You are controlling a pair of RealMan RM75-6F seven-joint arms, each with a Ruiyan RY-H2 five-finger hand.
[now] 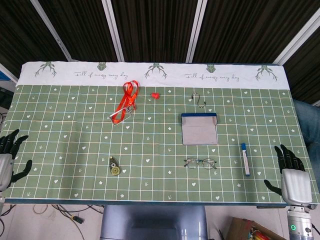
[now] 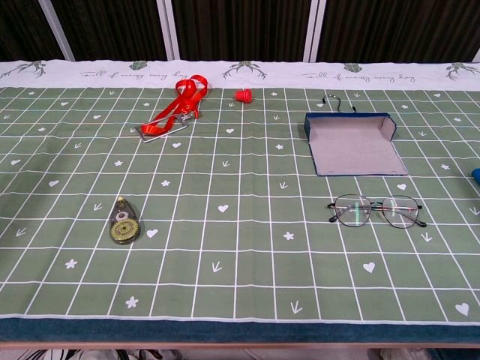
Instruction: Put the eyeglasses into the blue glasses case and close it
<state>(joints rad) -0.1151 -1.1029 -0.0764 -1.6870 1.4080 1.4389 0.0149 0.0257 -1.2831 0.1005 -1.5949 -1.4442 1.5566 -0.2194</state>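
Both hands hover spread and empty at the near corners of the bench.

The left hand (image 1: 11,156) and right hand (image 1: 292,176) hover with fingers apart, well clear of the eyeglasses (image 1: 200,162), which sit unfolded just in front of the open blue glasses case (image 1: 199,129). A green grid-patterned cloth (image 1: 75,135) with hearts and a white deer-print border covers the bench; on it lie a blue-capped pen (image 1: 245,158), a red lanyard (image 1: 126,102) and a correction-tape roller (image 1: 114,166). Behind stand dark slatted panels.
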